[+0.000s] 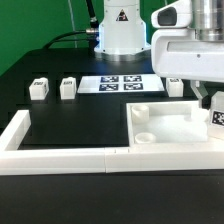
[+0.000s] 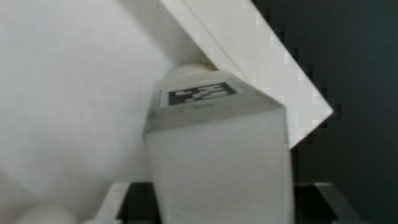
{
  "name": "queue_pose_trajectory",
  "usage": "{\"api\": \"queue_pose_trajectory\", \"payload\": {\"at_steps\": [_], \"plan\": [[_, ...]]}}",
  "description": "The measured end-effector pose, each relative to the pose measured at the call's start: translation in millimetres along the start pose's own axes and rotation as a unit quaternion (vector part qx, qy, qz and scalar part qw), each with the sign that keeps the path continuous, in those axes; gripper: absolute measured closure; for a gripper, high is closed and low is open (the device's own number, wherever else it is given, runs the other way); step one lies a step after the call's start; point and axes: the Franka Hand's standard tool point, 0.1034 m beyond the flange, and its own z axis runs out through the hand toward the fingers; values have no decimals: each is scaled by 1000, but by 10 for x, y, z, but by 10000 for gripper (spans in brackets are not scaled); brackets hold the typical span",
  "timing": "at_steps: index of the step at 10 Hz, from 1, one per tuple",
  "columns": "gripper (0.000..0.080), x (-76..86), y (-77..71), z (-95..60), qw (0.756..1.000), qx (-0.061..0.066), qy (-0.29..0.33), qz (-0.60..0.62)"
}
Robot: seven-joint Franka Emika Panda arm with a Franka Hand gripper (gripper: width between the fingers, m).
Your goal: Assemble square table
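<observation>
The square table's slab [image 1: 165, 125] lies flat at the exterior view's right, rim up, with a round socket showing near its front corner. My gripper [image 1: 214, 104] hangs over its right edge and is shut on a small white tagged leg [image 1: 217, 117]. In the wrist view that leg [image 2: 214, 140] stands lengthwise between my gripper's [image 2: 217, 195] fingers [image 2: 118, 198], tag end pointing away, against the slab's raised rim [image 2: 249, 60]. Three more legs stand on the table: two [image 1: 38, 89] [image 1: 68, 87] at the left and one [image 1: 175, 87] behind the slab.
The marker board [image 1: 122, 84] lies in front of the robot's base [image 1: 118, 30]. Long white bars [image 1: 60, 158] form a low fence along the front and left [image 1: 22, 130] of the black table. Green backdrop behind.
</observation>
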Motion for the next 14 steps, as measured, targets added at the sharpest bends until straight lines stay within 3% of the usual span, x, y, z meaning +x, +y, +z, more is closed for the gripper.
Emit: {"api": "queue_pose_trajectory", "payload": {"at_steps": [4,7,8,9,10,14], "plan": [[496,-23,95,5,962,33,-26,271],[496,-31,92,2,967,32,-25,250],[496,-60,66,-10,979,24,-25,201],[321,-103,36,-22,994,7,-16,106],[208,-135,-9,-23,1000,-1,-7,4],[153,-153,-10,-19,993,-2,-9,-121]]}}
